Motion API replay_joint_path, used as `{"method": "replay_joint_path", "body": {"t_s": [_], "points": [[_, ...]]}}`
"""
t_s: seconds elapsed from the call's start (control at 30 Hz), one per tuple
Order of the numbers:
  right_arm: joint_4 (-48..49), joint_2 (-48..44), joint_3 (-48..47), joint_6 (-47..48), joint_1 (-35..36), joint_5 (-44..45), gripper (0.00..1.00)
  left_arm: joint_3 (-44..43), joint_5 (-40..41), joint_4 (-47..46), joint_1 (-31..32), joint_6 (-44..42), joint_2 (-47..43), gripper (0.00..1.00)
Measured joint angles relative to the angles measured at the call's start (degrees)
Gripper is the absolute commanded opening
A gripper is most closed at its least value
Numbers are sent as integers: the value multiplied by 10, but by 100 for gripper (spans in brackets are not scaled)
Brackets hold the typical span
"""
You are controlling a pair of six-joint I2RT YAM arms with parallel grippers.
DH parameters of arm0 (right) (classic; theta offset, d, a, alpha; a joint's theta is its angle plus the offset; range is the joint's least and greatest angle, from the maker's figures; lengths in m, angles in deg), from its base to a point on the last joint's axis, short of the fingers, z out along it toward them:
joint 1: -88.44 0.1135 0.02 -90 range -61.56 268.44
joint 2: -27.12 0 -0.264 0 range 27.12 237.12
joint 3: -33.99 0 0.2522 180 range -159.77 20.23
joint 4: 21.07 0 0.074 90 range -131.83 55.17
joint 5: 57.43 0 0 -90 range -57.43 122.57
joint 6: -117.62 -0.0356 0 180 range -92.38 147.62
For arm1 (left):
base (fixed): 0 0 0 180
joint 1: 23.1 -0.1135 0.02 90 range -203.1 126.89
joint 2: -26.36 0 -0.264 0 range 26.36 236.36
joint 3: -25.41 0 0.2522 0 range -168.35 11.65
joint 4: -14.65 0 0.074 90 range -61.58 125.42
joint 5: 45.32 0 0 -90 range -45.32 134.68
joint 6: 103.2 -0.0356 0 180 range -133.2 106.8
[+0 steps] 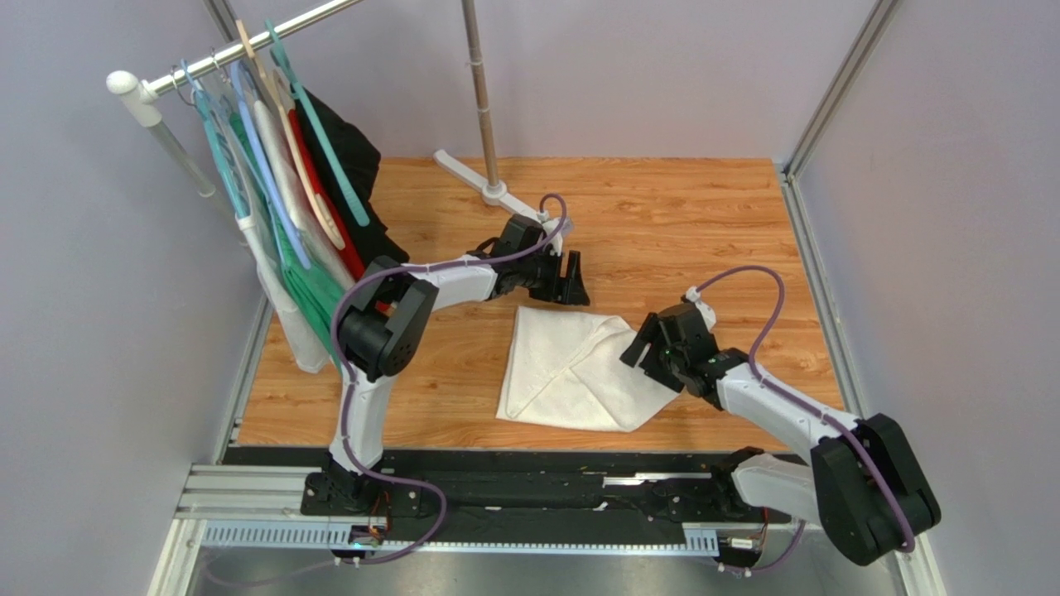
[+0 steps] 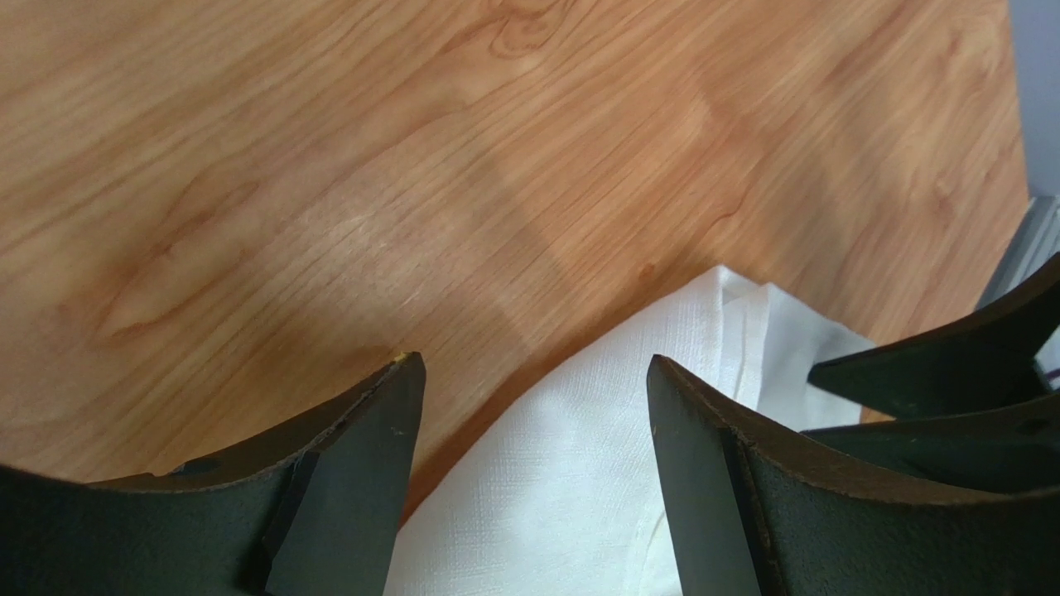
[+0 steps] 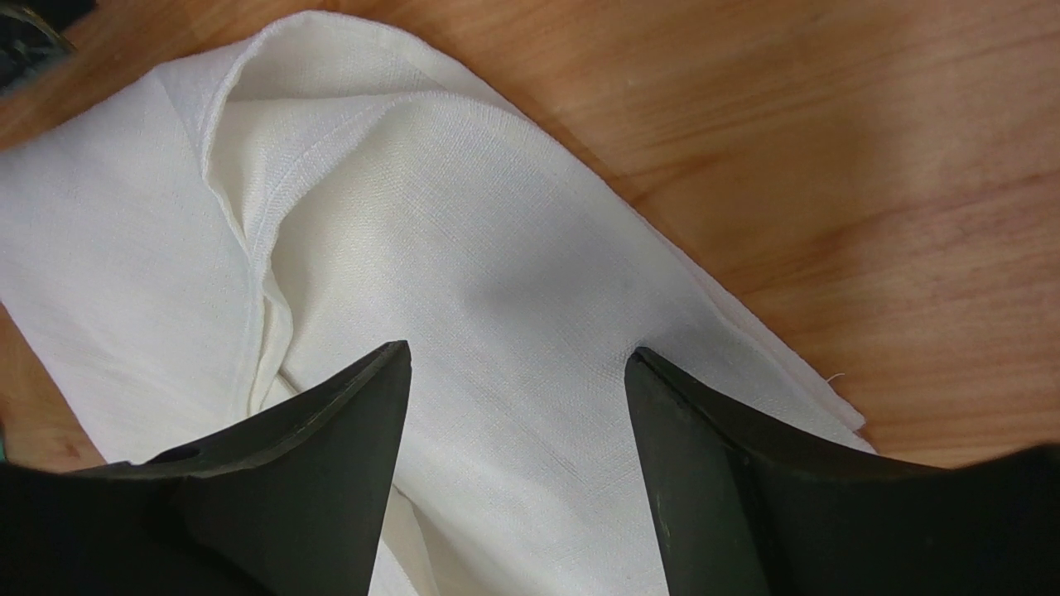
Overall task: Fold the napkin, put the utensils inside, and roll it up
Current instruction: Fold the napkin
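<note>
The white napkin (image 1: 572, 370) lies on the wooden table (image 1: 697, 224), partly folded, with flaps meeting along a diagonal crease. My left gripper (image 1: 574, 291) hangs open over its far edge; in the left wrist view the napkin (image 2: 585, 460) shows between the spread fingers of the left gripper (image 2: 529, 373). My right gripper (image 1: 636, 352) is open at the napkin's right corner. In the right wrist view the right gripper (image 3: 516, 360) stands just over the cloth (image 3: 436, 211), gripping nothing. The utensils are out of view.
A clothes rail with hangers and garments (image 1: 292, 186) stands at the back left. Its metal pole and foot (image 1: 488, 149) are just behind the left gripper. Grey walls close in both sides. A metal mounting rail (image 1: 498, 497) runs along the near edge.
</note>
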Motion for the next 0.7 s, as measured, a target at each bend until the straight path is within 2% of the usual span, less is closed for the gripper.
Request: {"method": "replay_joint_path", "body": {"t_s": [0.17, 0.3, 0.53, 0.7], "points": [[42, 62, -31, 14, -22, -20, 71, 7, 6, 5, -1, -6, 5, 76], [62, 132, -80, 34, -48, -36, 71, 72, 11, -24, -11, -3, -34, 76], [67, 308, -251, 104, -80, -73, 70, 205, -2, -87, -48, 25, -114, 76], [57, 428, -400, 157, -80, -103, 69, 279, -16, -147, -45, 56, -150, 76]]}}
